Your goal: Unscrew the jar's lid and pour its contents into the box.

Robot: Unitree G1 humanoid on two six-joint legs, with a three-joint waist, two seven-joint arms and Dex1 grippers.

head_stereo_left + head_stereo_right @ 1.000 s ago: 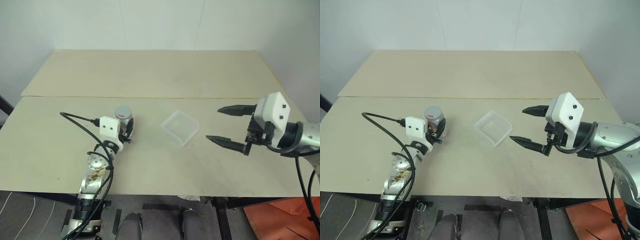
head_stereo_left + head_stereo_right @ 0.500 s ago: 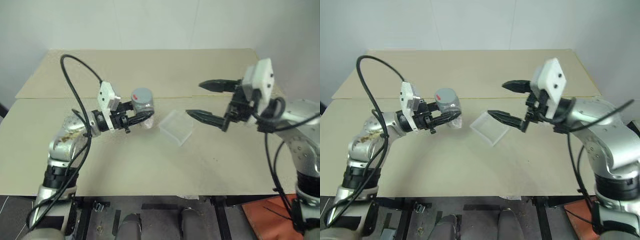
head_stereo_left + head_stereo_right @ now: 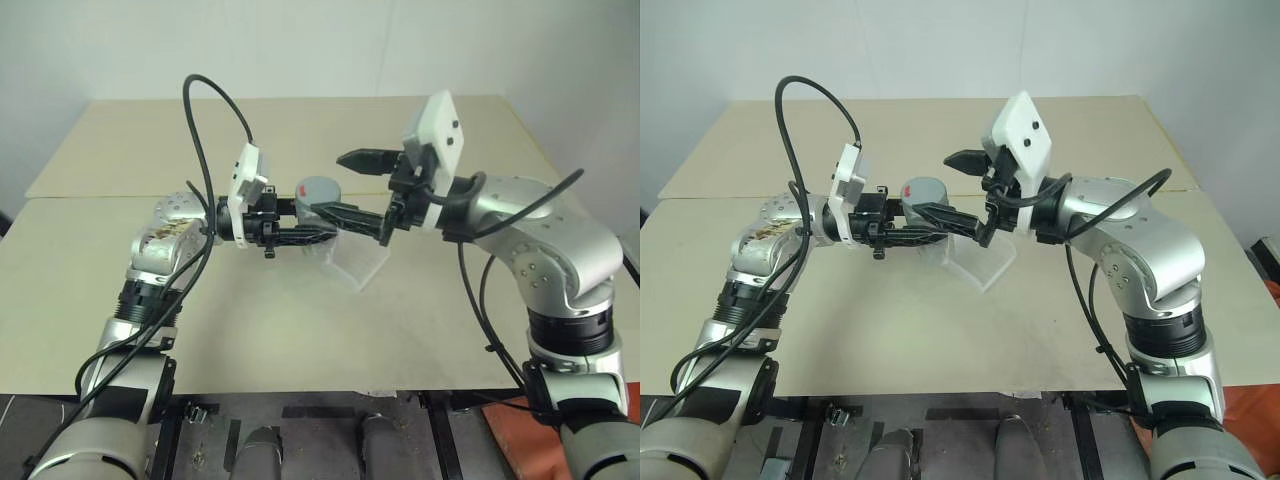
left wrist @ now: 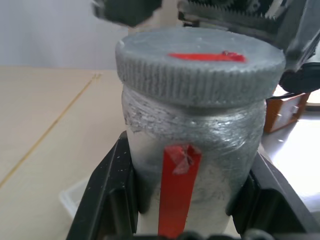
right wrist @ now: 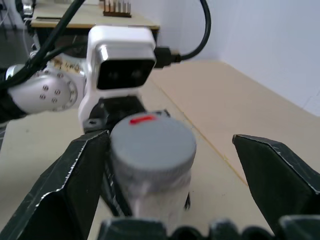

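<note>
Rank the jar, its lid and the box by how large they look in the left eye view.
1. Box, lying on the table.
2. Jar, held up in the left gripper.
3. Lid, still on the jar.
Fingers hide part of the jar, and it sits nearer the camera, so box over jar is unsure.

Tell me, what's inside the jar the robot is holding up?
You can't see inside. The grey lid is on the jar, and its sides are wrapped in silvery tape with a red strip, so whatever is in there stays hidden.
</note>
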